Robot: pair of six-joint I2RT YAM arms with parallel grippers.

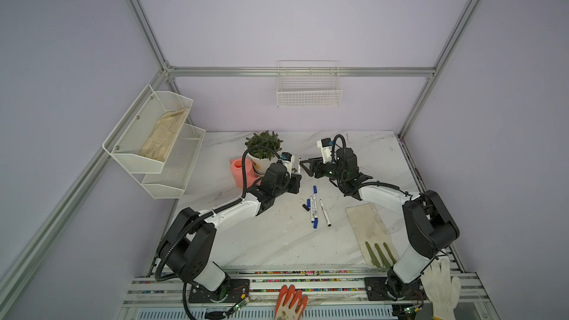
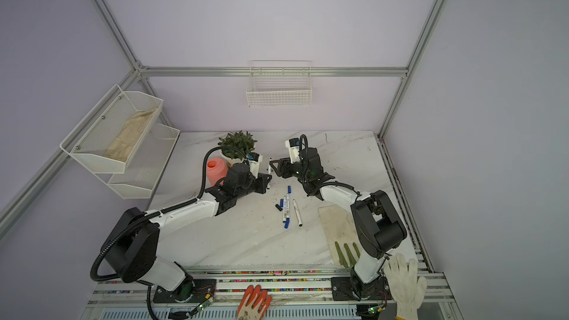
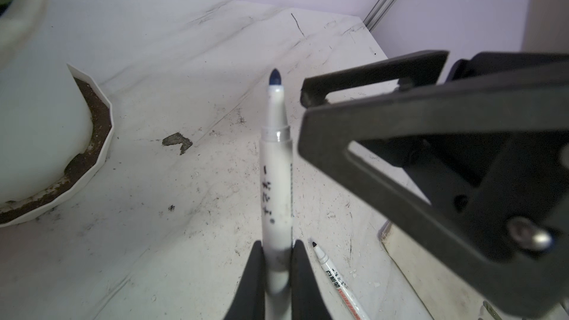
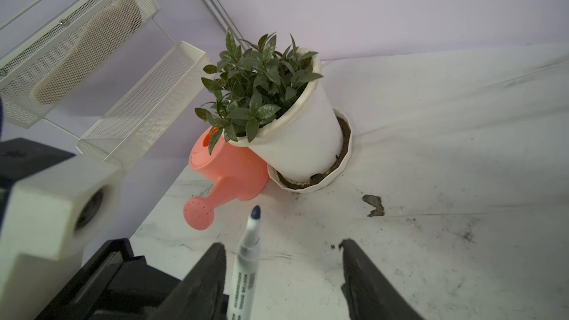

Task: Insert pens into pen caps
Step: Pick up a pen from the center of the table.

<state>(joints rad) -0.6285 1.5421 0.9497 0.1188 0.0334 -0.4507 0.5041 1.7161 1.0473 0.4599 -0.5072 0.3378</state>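
My left gripper is shut on the white barrel of a pen, which it holds upright and uncapped, its blue tip bare. In both top views this pen stands just behind the left gripper. My right gripper is open, and the held pen stands just in front of its fingertips, close to one finger. Two blue-ended pens and a black-tipped pen lie mid-table. Beside them lie a blue pen cap and a black pen cap.
A potted plant and a pink watering can stand behind the left arm. A beige cloth with a green glove lies under the right arm. Mesh shelves hang on the left wall and a wire basket on the back wall.
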